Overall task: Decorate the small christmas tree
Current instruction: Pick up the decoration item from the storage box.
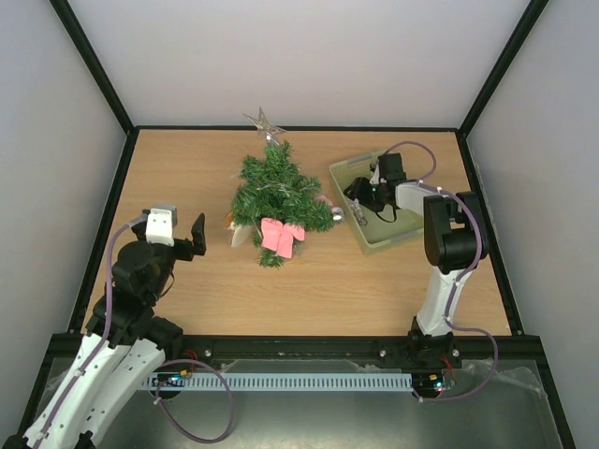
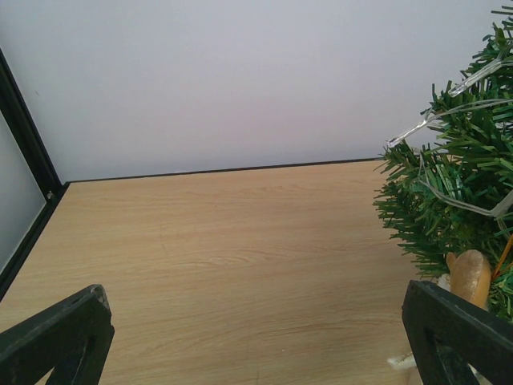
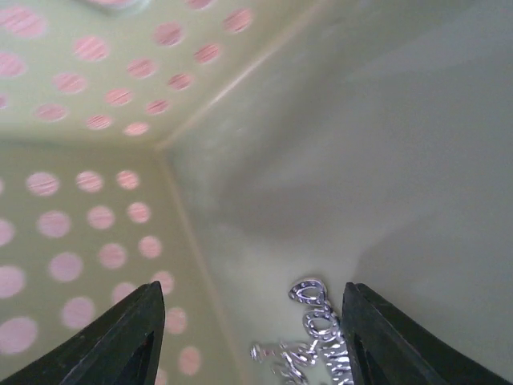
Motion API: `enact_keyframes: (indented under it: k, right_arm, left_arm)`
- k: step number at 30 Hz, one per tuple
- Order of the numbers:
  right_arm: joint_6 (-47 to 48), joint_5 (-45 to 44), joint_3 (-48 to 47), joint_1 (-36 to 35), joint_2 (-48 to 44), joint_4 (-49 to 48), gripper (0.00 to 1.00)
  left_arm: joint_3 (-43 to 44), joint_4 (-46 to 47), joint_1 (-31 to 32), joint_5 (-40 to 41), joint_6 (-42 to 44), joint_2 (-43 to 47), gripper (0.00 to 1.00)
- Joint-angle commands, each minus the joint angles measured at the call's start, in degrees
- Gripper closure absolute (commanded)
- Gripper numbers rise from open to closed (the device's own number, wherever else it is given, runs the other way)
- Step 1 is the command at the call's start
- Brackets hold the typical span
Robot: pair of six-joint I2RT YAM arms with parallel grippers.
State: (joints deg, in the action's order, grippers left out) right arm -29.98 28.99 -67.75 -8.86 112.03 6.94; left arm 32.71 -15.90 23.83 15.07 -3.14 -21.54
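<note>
Wood table [image 1: 187, 187]; R pincer [image 3: 252, 297] in basket [image 1: 398, 238].

1. The surface [image 1: 187, 187] was a pale wood-grain board, edged in black along its sides and back.
2. The small christmas tree [image 1: 276, 192] sat near the middle, its star [image 1: 264, 122] toward the back edge and a pink bow [image 1: 281, 236] at its near end.
3. A pale green basket [image 1: 393, 243] rested just beside the tree's right branches, toward the far right corner.

I note a matt wood-grain table [image 2: 200, 257], a bristly green tree [image 1: 276, 192], a smooth plastic basket [image 3: 321, 160] and a glossy silver ornament [image 3: 317, 337].
</note>
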Motion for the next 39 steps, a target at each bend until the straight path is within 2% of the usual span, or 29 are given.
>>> enact_keyframes:
  k: [1,6,11,13,19,23,25,33,39]
  right_arm:
    - [-1.5,12.0,1.9,-0.4,1.4,-5.9,0.41]
    - [-2.1,16.7,2.3,-0.4,1.1,-7.5,0.43]
    - [-1.1,17.4,1.2,-0.3,-1.0,-5.3,0.46]
    - [1.3,17.7,-0.5,-0.2,-1.4,-1.4,0.49]
    - [8.6,13.3,-2.8,0.8,-4.3,9.3,0.52]
    - [13.5,2.3,-4.5,1.2,-4.9,19.3,0.46]
    - [15.0,0.0,-3.9,1.3,-5.0,21.6,0.43]
    - [14.6,2.3,1.0,1.4,-3.5,21.0,0.4]
    - [13.0,11.1,5.5,1.5,-4.9,17.1,0.4]
  left_arm:
    - [0.5,-0.1,0.2,0.5,0.3,0.1,0.0]
    - [0.6,-0.2,0.2,0.6,0.4,0.0,0.0]
    - [0.5,-0.2,0.2,0.6,0.3,0.1,0.0]
    - [0.5,-0.3,0.2,0.7,0.4,0.2,0.0]
    - [0.6,-0.3,0.2,0.7,0.3,0.7,0.0]
    - [0.6,-0.2,0.2,0.5,0.3,0.8,0.0]
    - [0.5,-0.2,0.3,0.5,0.3,0.9,0.0]
    - [0.3,0.0,0.4,0.5,0.4,1.7,0.0]
    - [0.3,0.0,0.4,0.7,0.4,2.1,0.0]
